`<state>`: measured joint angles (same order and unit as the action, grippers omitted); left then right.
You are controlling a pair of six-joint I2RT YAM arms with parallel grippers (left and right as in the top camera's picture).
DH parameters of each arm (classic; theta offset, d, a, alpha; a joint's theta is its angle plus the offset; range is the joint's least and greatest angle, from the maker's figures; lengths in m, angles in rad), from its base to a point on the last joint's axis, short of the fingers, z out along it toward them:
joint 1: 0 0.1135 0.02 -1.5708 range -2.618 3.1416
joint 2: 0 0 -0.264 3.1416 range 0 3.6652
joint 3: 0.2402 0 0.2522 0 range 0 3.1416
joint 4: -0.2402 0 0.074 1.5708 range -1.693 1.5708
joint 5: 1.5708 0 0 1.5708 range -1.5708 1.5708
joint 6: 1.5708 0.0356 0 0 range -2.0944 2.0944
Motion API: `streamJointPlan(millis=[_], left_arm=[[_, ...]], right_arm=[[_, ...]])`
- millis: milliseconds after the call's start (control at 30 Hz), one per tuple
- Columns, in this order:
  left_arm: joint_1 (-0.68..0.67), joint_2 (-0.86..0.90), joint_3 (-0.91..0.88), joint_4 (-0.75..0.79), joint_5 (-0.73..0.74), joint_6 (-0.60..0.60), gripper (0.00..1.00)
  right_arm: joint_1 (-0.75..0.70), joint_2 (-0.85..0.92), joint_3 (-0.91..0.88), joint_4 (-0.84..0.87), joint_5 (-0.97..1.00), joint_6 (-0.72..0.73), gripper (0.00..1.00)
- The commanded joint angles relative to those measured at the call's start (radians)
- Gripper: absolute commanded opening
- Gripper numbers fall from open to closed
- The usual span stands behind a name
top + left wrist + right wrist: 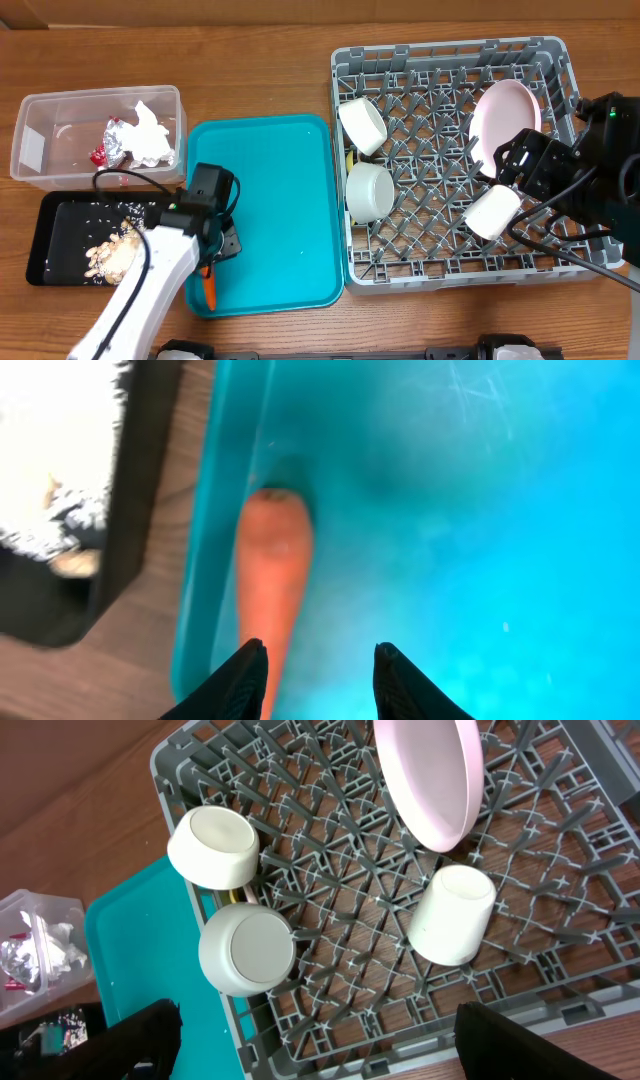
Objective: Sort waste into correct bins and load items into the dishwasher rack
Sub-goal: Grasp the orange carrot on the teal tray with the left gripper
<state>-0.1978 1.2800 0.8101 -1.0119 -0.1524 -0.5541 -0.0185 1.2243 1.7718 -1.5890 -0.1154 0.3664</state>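
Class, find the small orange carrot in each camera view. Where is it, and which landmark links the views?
Overhead: carrot at the teal tray's lower-left edge.
Left wrist: carrot left of centre, just ahead of the left hand.
Right wrist: not in it.
Shared landmark: the teal tray.

Soft, even light is falling from overhead on the brown wooden surface (260, 60), leaving only faint shadows. The left wrist view is blurring badly (far too close): the small orange carrot (272, 575) and teal plastic serving tray (480, 510) are smearing, and glare is whitening the shallow black rectangular tray (140, 480). The large grey plastic lattice rack (330, 850) is showing crisp.
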Motion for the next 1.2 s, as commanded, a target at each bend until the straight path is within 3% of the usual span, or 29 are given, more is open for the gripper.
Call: streamJointPlan(millis=[0, 167, 333, 533, 667, 1033, 1167], left_arm=[[-0.005, -0.094, 0.0, -0.044, -0.053, -0.057, 0.41], [-0.005, -0.159, -0.065, -0.034, -0.07, -0.091, 0.47], [-0.004, -0.154, -0.197, 0.083, -0.094, -0.153, 0.54], [-0.004, -0.154, -0.287, 0.224, -0.095, -0.179, 0.52], [-0.004, -0.153, -0.305, 0.256, -0.105, -0.179, 0.42], [-0.004, -0.101, -0.346, 0.359, -0.146, -0.187, 0.49], [-0.004, -0.067, -0.346, 0.396, -0.146, -0.187, 0.41]], right_arm=[[-0.003, 0.001, 0.002, 0.004, 0.01, -0.003, 0.91], [-0.003, 0.001, 0.002, -0.003, 0.01, -0.003, 0.91], [-0.003, 0.001, 0.002, -0.005, 0.01, -0.003, 0.91], [-0.003, 0.001, 0.002, -0.003, 0.01, -0.002, 0.91], [-0.003, 0.001, 0.002, -0.004, 0.01, -0.003, 0.91], [-0.003, 0.001, 0.002, -0.007, 0.009, 0.001, 0.91], [-0.003, 0.001, 0.002, -0.007, 0.009, 0.001, 0.91]])
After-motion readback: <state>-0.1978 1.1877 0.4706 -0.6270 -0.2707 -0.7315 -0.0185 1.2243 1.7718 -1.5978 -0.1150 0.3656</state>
